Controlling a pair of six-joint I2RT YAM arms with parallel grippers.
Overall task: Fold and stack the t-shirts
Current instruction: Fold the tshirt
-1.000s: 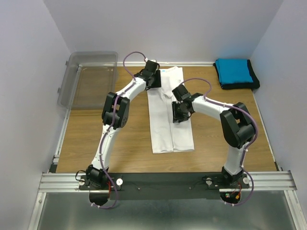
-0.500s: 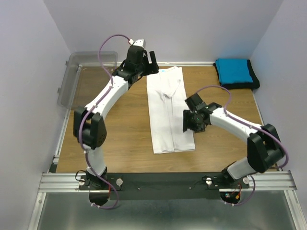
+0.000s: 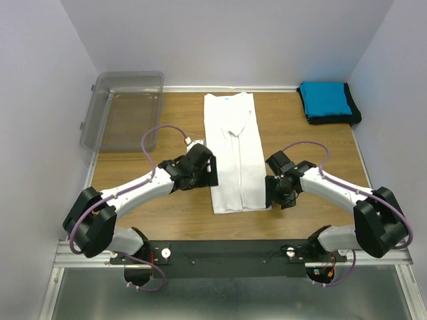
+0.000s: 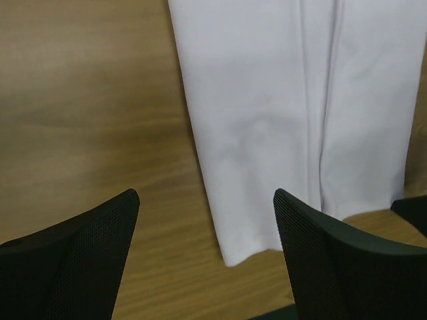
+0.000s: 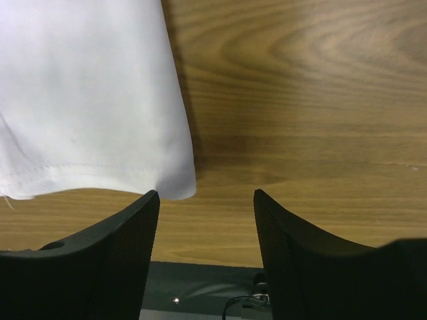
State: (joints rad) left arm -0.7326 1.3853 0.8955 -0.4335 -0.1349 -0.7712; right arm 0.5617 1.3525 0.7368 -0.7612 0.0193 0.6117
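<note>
Left end effector (image 3: pixel 210 175) wide open, empty, beside white t-shirt (image 3: pixel 233 147); right end effector (image 3: pixel 272 193) open, empty, opposite side.

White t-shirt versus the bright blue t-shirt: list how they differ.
The white t-shirt is folded into a long narrow strip; the blue t-shirt is a compact square. The white t-shirt lies mid-table, directly on the table; the blue t-shirt sits in the far right corner, on top of a black t-shirt. Both lie flat and folded.
</note>
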